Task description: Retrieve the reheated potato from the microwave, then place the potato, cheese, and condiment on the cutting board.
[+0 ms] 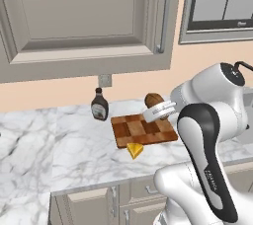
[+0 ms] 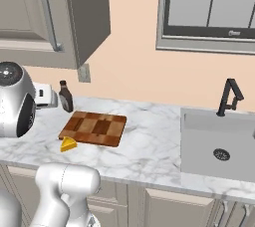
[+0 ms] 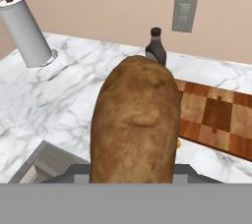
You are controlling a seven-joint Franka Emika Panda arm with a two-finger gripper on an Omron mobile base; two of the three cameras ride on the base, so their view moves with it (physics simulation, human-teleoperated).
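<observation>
Clearly, our gripper (image 1: 157, 111) clasps the potato (image 1: 153, 100) in the air short of the cutting board (image 1: 143, 130); releasing it there, it could roll onto the cheese (image 1: 135, 150).

Dull brown rough-skinned potato (image 3: 134, 120); checkered light and reddish-brown wooden cutting board (image 1: 143, 130); bright yellow cheese wedge (image 1: 134, 150); grey-veined white marble counter (image 1: 59, 140).

Flat, even, bright rendered light, faint soft shadows, no glare, perhaps slight softness at hand-view edges.

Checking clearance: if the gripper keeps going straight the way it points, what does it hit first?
Likely the condiment bottle: the gripper holds the potato pointing toward it, then the wall. Depth is unclear.
</observation>
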